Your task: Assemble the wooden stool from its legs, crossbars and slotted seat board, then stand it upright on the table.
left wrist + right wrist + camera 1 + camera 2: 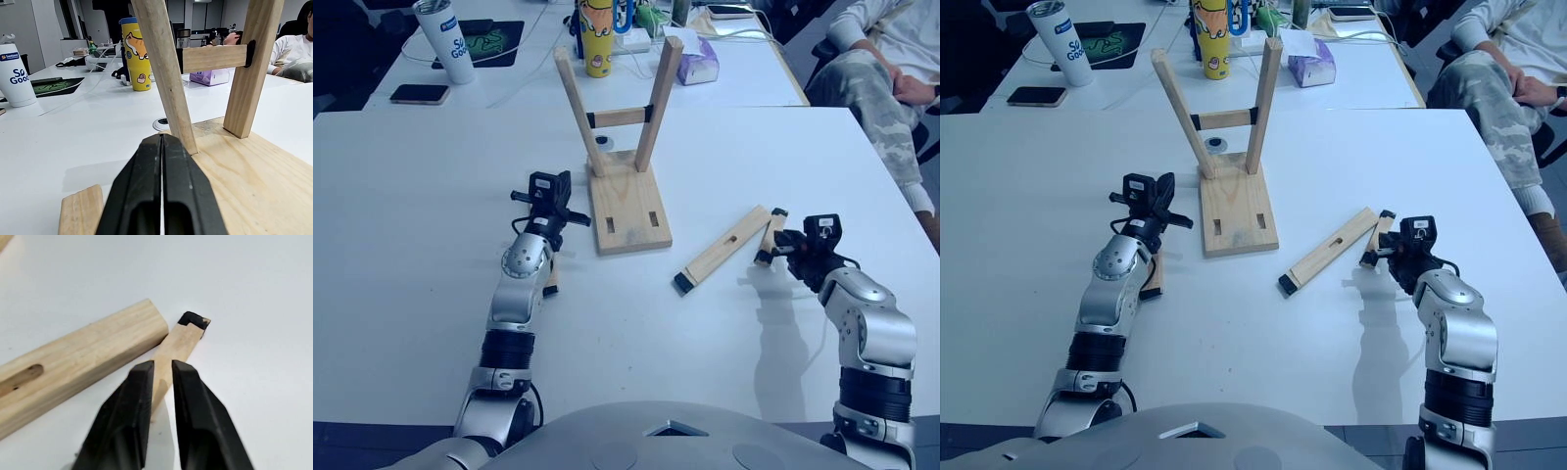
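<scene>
The slotted seat board (628, 208) lies flat on the white table. Two legs (579, 108) stand up from its far end, joined by a crossbar (619, 117). My left gripper (558, 191) hovers just left of the board, fingers (146, 161) shut and holding nothing. A short wooden piece (551, 277) lies under that arm. A loose leg (724, 248) with a slot lies to the right of the board. Beside it is a short black-tipped crossbar (183, 335), and my right gripper (161, 366) is slightly open at its near end.
A second table behind holds a white tumbler (445, 39), a yellow cup (597, 39), a phone (419, 94) and a tissue pack (698, 67). A person sits at the back right (886, 73). Bare tabletop (411, 245) stretches to the left and front.
</scene>
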Controlling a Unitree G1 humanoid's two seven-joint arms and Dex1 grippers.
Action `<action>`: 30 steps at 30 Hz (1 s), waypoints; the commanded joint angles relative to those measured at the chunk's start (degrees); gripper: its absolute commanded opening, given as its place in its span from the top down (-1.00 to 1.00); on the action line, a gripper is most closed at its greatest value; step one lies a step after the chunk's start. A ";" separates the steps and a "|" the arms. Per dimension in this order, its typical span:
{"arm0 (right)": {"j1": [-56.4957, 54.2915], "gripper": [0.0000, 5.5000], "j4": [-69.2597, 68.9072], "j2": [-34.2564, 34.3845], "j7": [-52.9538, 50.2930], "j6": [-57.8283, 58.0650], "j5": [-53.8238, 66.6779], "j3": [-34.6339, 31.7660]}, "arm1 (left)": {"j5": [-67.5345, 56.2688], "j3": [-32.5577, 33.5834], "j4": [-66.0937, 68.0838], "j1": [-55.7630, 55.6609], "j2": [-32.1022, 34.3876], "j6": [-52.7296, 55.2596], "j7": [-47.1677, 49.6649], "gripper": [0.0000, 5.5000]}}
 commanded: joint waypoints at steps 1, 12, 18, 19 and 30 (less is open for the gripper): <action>-1.22 0.45 -4.49 1.09 -4.02 4.64 -0.50 0.47 | 0.74 -0.42 -0.83 0.13 -0.20 -0.01 0.57 1.00; -6.44 -0.12 -5.89 6.37 -12.01 23.03 -0.86 0.05 | 0.99 -0.53 -0.03 -0.68 0.16 -0.20 0.70 1.00; -6.89 -0.40 -3.93 7.71 -13.63 26.18 -1.08 -1.42 | 1.00 -0.49 0.00 -0.45 0.51 -0.30 0.49 1.00; -7.76 -0.40 -3.28 8.99 -14.07 28.57 -0.74 -2.68 | 1.00 -0.46 0.11 -0.58 0.48 -0.27 0.56 1.00; -9.07 -0.19 0.34 10.84 -16.46 32.09 -2.71 -4.71 | 0.92 -0.34 0.79 -1.29 0.51 -0.51 0.59 1.00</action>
